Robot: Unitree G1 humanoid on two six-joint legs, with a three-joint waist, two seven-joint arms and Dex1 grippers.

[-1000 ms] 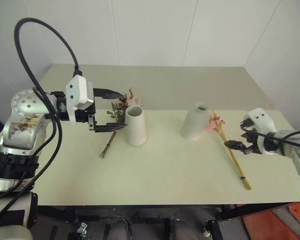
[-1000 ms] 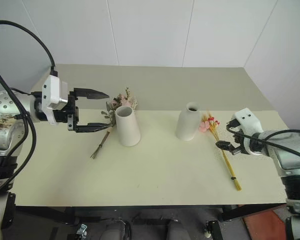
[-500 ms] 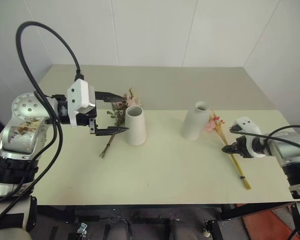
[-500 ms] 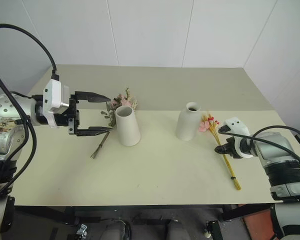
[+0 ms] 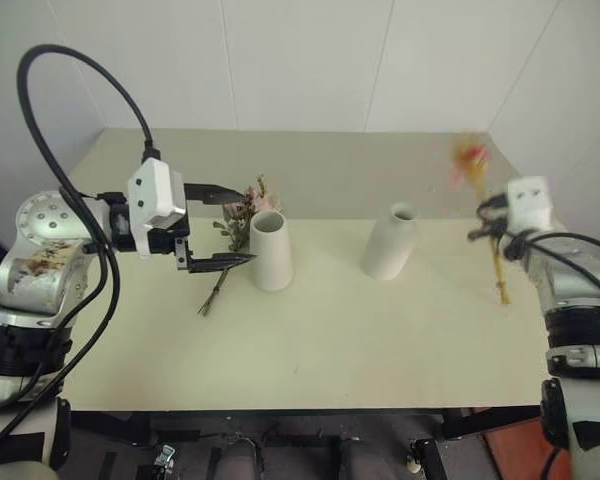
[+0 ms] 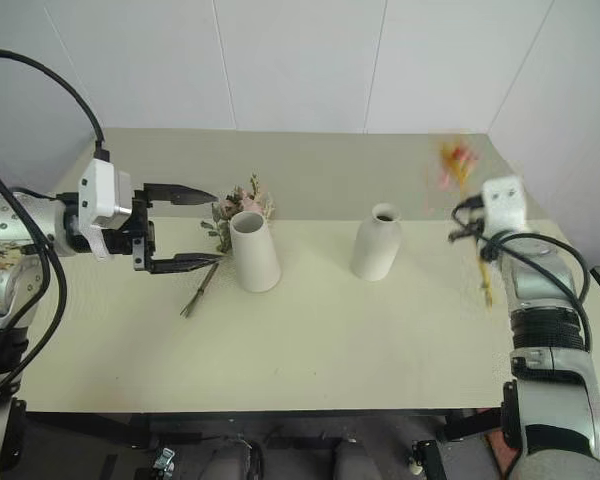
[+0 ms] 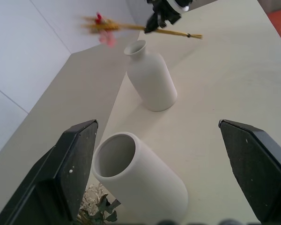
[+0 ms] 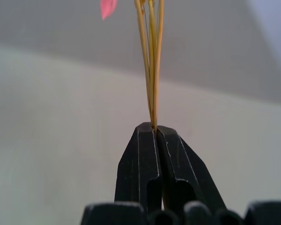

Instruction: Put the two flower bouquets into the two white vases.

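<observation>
The right gripper (image 6: pixel 467 229), at the right of the frame, is clamped shut on the slim yellow-stalk bouquet (image 6: pixel 470 215), held near upright with blossoms up and stem ends hanging clear of the table (image 6: pixel 310 350). The narrow-necked vase (image 6: pixel 376 243) stands left of that gripper, mouth up, so the stalk axis roughly matches the neck; the right arm is the nearer one. The left gripper (image 5: pixel 220 226), jaws wide and empty, hovers left of the wide-mouthed vase (image 5: pixel 271 251), with the rose bouquet (image 5: pixel 236 232) lying behind it

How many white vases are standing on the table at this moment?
2. The wide-mouthed vase stands beside the rose bouquet; the narrow-necked vase stands further right.
</observation>
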